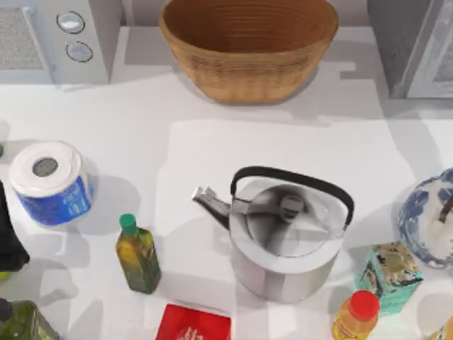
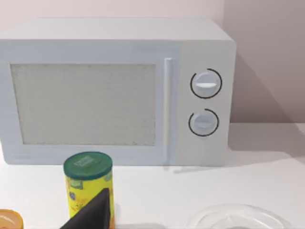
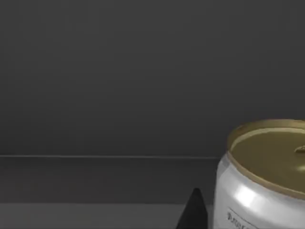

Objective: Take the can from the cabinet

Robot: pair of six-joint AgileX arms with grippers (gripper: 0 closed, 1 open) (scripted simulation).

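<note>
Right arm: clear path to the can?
Probably yes. The right wrist view puts the can close ahead on a dark shelf, one dark fingertip beside it, nothing between them.

Bright, even light falls on the white table [image 1: 212, 156] from above, and soft grey shadows spread from the kettle [image 1: 283, 237] and the basket [image 1: 248, 46]. A dull glare sits on the kettle's lid. The right wrist view is dim, a grey interior, with one pale highlight on the can [image 3: 262, 181].
</note>
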